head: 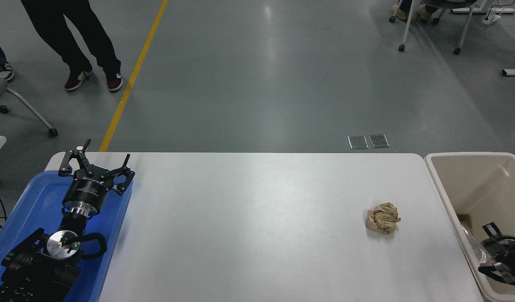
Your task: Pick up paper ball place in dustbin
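Observation:
The tan-brown crumpled paper ball lies on the white table, right of the middle and close to the dustbin. The beige dustbin stands at the table's right end and runs off the picture's right edge. Only part of my right gripper shows, low over the dustbin's near corner and right of the ball. I cannot tell whether it is open or shut. My left gripper is parked at the lower left over the blue tray, open and empty.
The blue plastic tray sits at the table's left end under the left arm. The dustbin holds a brown scrap and clear plastic. A person's legs and a chair stand on the floor far left.

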Robot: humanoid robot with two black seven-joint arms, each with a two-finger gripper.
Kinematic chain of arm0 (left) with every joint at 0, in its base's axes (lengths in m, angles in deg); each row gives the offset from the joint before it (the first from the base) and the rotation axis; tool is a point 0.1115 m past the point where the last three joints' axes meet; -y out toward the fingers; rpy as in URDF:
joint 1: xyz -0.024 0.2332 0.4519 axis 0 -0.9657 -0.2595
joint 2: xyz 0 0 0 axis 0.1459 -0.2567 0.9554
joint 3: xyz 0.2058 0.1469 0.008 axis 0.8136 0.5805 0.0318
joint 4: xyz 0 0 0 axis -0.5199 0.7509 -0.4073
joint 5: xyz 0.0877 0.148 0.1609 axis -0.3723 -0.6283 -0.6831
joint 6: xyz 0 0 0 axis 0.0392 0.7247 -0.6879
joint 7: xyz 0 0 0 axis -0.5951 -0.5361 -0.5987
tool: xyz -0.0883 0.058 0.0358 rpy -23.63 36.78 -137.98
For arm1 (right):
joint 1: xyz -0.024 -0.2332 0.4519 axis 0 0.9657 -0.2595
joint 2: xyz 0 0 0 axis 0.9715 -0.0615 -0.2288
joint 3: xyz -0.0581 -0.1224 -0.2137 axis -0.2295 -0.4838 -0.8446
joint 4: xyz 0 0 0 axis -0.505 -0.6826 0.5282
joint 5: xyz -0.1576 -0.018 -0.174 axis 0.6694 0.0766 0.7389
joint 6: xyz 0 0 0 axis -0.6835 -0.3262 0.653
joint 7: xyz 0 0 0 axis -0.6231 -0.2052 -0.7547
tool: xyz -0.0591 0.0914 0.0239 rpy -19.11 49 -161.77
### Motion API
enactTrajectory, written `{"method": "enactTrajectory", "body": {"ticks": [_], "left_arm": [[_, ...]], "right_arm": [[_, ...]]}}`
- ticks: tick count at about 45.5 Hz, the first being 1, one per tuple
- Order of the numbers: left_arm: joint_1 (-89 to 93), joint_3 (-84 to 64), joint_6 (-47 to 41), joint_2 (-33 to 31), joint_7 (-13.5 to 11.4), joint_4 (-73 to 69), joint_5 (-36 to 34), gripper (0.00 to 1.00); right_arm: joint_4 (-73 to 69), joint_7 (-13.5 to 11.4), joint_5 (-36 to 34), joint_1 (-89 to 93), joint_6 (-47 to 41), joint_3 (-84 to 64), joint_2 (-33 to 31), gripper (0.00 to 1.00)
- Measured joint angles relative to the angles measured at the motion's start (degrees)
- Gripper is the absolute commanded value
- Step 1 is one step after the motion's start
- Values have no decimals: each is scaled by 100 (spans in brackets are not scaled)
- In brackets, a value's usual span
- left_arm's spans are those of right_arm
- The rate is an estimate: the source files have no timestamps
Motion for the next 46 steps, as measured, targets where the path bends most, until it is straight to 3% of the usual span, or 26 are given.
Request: {"method": "enactTrajectory", "body": {"ticks": [24, 44, 46], "left_arm": [[12, 10, 0, 8, -9, 0, 7, 99], [17, 17, 0, 10, -9, 0, 6, 99], [16, 17, 0, 10, -9, 0, 6, 99]], "right_arm": [[3, 79, 25, 72, 85, -10, -15, 0], [-256, 413, 125, -338, -234, -169, -124, 0], [-492, 435, 156, -482, -251, -280, -254, 4]]}}
